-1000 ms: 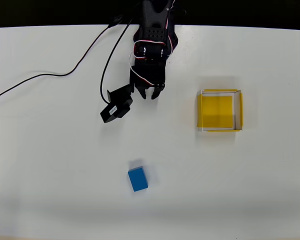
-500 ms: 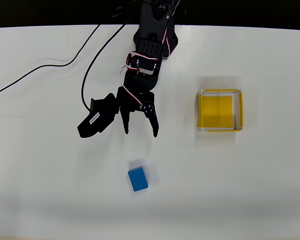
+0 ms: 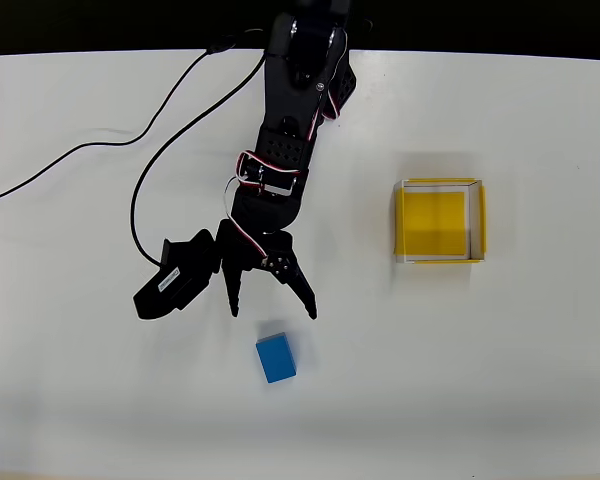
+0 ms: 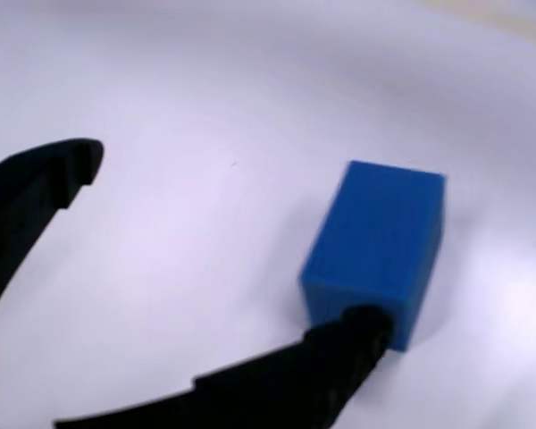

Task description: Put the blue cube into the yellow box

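A plain white desk (image 3: pixel 540 380) carries everything here, with a dark strip running beyond its far edge at the top of the overhead view. A black cable (image 3: pixel 100 150) snakes across the desk from its left edge toward the base of the black arm (image 3: pixel 295 110), which reaches down from the far edge toward the middle.

The claw (image 3: pixel 272 312) is spread wide, its two pointed fingers (image 3: pixel 232 292) splayed apart and aimed at the near edge, holding nothing. A black boxy part (image 3: pixel 175 277) juts from the wrist toward the left.

The blue cube (image 3: pixel 275 358) sits on the bare desk just below the fingertips in the overhead view, near but not touching them, a little left of the desk's centre and closer to the near edge. It stands slightly turned against the desk's edges. In the wrist view the blue cube (image 4: pixel 377 250) lies right of centre, with the tip of the lower finger (image 4: pixel 339 357) overlapping its near corner; whether they touch cannot be told from that picture. The other finger (image 4: pixel 36 192) curves in at the left, well apart from the block.

The yellow box (image 3: pixel 477 218) rests toward the right side of the desk, well apart from both cube and claw, its yellow floor open to view and its thin walls whitish inside.
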